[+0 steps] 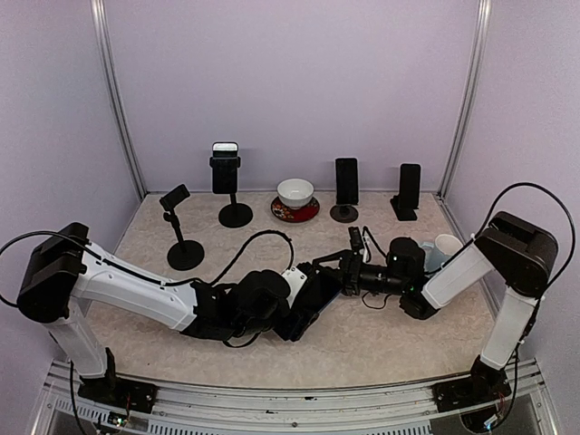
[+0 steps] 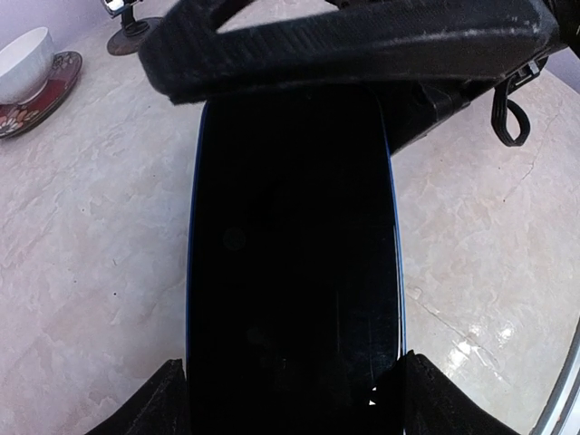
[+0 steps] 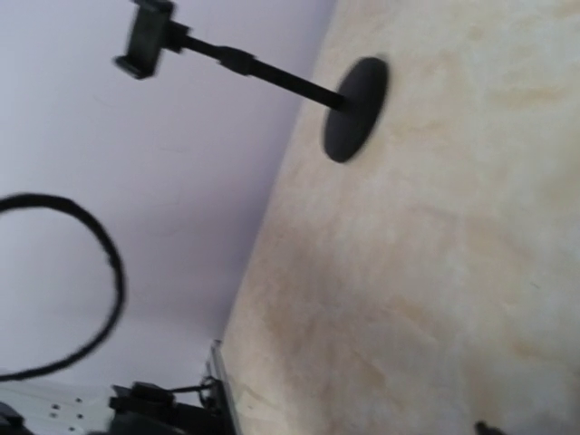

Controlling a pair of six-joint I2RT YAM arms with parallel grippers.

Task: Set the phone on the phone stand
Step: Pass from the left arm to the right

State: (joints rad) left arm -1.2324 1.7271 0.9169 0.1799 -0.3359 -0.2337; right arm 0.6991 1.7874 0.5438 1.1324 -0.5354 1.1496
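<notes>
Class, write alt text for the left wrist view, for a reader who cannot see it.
A dark phone fills the frame's middle, gripped by the left claw, its fingers at the bottom corners. A black part crosses its far end; top left, a white bowl sits on a red saucer on the pale table.

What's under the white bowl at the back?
A red saucer, its rim showing around the bowl; it sits on the table. The saucer's middle is covered by the bowl.
</notes>
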